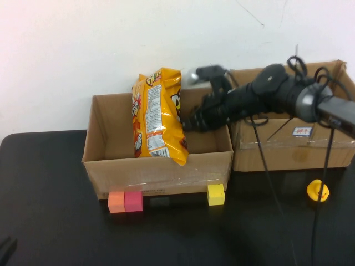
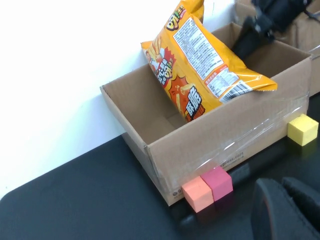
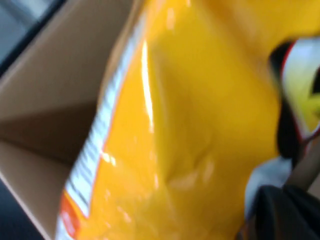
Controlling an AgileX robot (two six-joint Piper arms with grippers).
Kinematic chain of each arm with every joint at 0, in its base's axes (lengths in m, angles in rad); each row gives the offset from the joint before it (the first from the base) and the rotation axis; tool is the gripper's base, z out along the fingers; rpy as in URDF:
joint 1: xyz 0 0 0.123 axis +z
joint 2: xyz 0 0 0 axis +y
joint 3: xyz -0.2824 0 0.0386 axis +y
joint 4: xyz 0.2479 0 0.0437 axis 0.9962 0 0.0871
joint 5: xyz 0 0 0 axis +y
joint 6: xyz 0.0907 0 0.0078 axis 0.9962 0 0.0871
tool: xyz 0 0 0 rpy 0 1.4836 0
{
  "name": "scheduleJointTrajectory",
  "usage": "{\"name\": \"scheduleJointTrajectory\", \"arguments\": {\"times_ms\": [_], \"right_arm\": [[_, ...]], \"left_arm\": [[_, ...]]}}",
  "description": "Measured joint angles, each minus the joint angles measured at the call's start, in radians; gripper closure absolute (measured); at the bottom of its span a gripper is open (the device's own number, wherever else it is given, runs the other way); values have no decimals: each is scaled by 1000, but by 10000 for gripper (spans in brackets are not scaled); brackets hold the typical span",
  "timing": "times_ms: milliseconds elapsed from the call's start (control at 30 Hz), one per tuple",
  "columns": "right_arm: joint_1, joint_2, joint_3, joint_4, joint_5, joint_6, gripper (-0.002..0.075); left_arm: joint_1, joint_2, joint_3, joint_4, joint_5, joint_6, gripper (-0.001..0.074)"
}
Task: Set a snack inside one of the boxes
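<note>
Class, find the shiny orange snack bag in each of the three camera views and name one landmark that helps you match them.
High view: the shiny orange snack bag stands upright in the open brown cardboard box, the right gripper at its side.
Left wrist view: the bag leans over the box's front wall; the left gripper hangs low, outside the box.
Right wrist view: the bag fills most of the picture.
Shared landmark: the box's brown inner walls.

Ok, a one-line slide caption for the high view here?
Right gripper is beside the upright chip bag in the left box; left gripper sits low at the table's near-left corner.
</note>
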Motion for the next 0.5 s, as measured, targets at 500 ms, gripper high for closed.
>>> {"name": "scheduleJointTrajectory", "arguments": {"times_ms": [500], "right_arm": [[-4, -47, -194, -145, 257, 134, 717]], "left_arm": [[0, 0, 0, 27, 6, -11, 735]]}}
